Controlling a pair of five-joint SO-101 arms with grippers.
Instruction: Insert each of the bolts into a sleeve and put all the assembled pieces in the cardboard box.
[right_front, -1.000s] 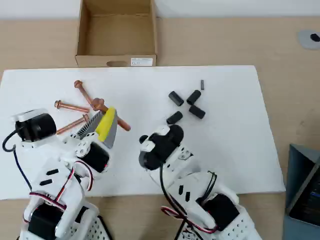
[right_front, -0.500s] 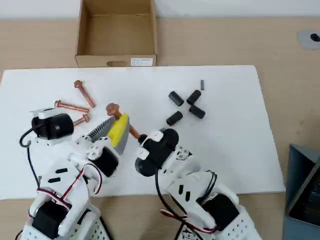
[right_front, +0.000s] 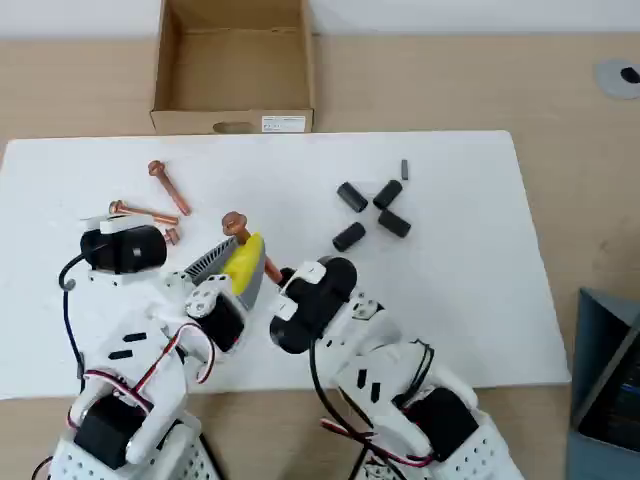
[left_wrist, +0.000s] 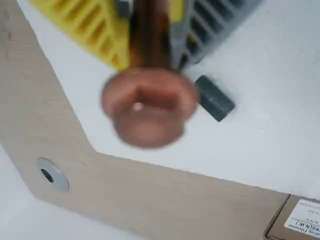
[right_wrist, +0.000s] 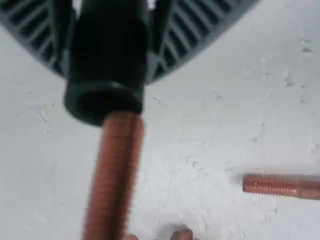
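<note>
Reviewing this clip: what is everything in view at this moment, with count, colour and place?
cardboard box: one, brown, beyond the mat's far edge
mat: one, white, on the table
table: one, light wood
loose bolts: three, copper, on the mat's left part, one partly under the left arm
held bolt: one, copper, in the left gripper, thread meeting the held sleeve's mouth
loose sleeves: four, black, clustered mid-mat
held sleeve: one, black, in the right gripper
pin: one, grey, just beyond the sleeves
disc: one, grey, far right of table
grey object: one, at the right edge
left gripper: yellow and grey
right gripper: grey
</note>
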